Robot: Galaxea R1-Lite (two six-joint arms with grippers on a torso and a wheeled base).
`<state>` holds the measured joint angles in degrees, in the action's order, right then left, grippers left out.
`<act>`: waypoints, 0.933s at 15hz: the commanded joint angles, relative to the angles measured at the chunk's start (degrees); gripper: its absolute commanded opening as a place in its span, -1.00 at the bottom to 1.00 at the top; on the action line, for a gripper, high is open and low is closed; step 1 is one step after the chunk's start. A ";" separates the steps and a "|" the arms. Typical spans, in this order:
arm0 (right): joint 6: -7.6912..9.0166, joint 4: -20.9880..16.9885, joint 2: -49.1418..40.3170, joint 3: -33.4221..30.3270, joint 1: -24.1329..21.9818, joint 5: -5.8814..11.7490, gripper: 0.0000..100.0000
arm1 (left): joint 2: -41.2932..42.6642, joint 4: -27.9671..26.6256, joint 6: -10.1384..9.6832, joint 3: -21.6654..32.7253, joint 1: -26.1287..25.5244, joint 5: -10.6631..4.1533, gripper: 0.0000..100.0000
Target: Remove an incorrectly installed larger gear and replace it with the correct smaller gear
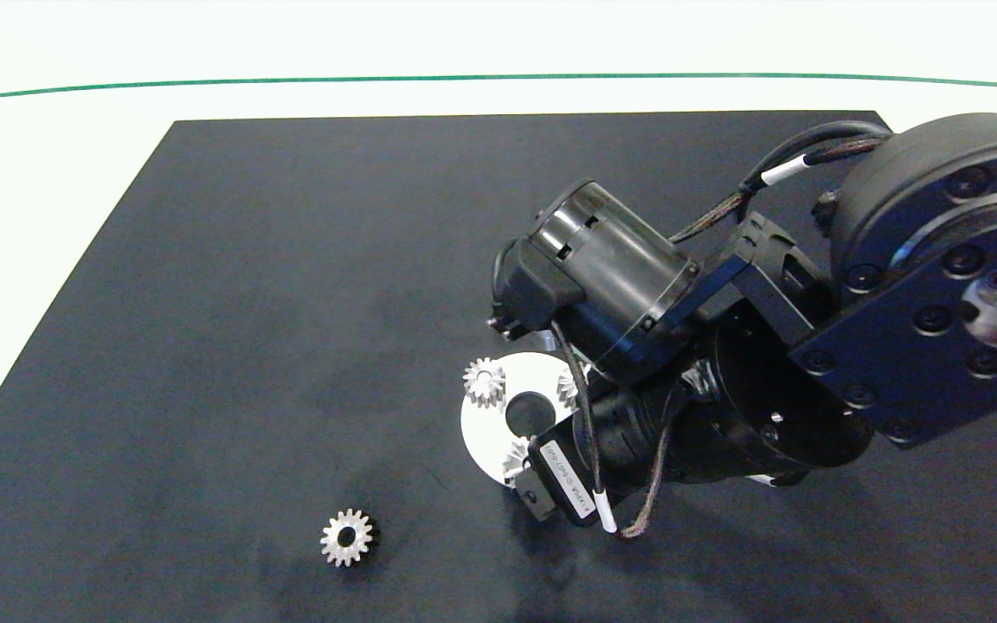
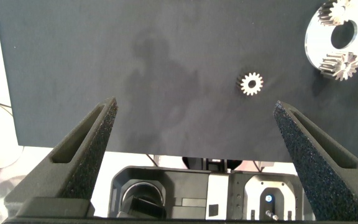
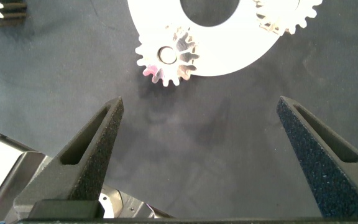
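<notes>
Silver metal catches the light on a flat round disc [image 1: 479, 424] with a wide centre hole, lying on a matte black mat [image 1: 247, 303] that covers a white table [image 1: 48, 156]. Three toothed gears sit at the disc's rim. The one on its near edge looks widest, with flared, pointed teeth and a small centre hole: this seems to be the larger gear [image 3: 166, 56]. One of the other two rim gears [image 1: 484, 382] is in full view; the other is partly hidden by the arm or cut off at the picture edges.

A smaller gear [image 1: 347, 537], with short blunt teeth and a round hole, lies flat and alone on the mat, well to the near left of the disc.

The right gripper [image 3: 201, 102] comes in from the right and hovers low over the mat beside the disc's near edge. Its two grey, rough foam-faced fingers [image 3: 98, 146] are spread wide and hold nothing. The larger gear lies just past the fingertips, closer to one finger than the other, and touches neither.

The left gripper [image 2: 197, 106] hangs at the mat's near left, well apart from the gears, its fingers likewise wide apart and empty.
</notes>
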<state>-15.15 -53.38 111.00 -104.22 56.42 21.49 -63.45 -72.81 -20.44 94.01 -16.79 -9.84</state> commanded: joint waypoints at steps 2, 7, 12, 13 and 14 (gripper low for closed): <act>-0.05 -0.23 1.42 -0.37 -0.34 0.13 1.00 | -0.09 -0.40 -0.12 -0.06 0.00 -0.09 1.00; 0.04 -0.23 2.65 -1.60 -0.34 0.13 1.00 | -0.09 -0.40 -0.12 -0.06 0.00 -0.09 1.00; -0.05 -0.23 5.90 -3.71 -0.26 0.13 1.00 | 0.08 -0.40 -0.12 0.03 0.09 -0.09 1.00; 0.04 -0.23 5.99 -3.80 -0.26 0.13 1.00 | 0.08 -0.40 -0.12 0.12 0.09 -0.09 1.00; 0.04 -0.23 6.16 -4.24 -0.17 0.04 1.00 | 0.08 -0.40 -0.12 0.12 0.09 -0.09 1.00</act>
<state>-15.04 -53.31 116.64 -108.13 56.15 21.44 -63.42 -72.81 -20.44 94.12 -16.68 -9.84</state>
